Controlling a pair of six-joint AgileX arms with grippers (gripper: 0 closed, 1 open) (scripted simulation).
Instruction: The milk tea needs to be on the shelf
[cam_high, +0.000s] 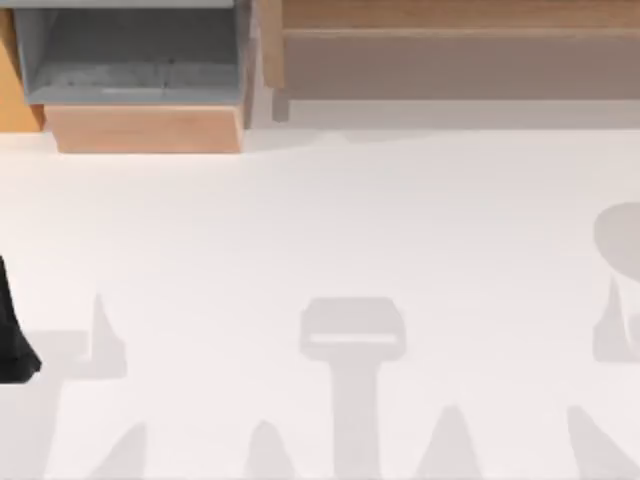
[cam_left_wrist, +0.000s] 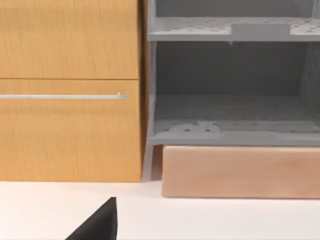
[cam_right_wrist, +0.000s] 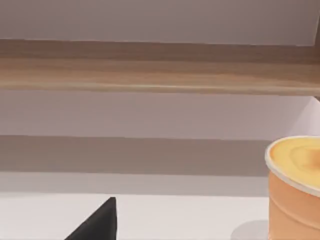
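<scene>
The orange milk tea cup (cam_right_wrist: 296, 187) stands on the white table (cam_high: 320, 230) below the wooden shelf (cam_right_wrist: 150, 75), light, stiff and probably slippery, best gripped mid-wall, though I cannot tell either gripper's finger state.

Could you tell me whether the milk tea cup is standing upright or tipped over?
Upright: the milk tea cup stands on the table, rim up.

White table (cam_high: 320, 220), seemingly wooden cabinet (cam_left_wrist: 70, 90) behind.
</scene>
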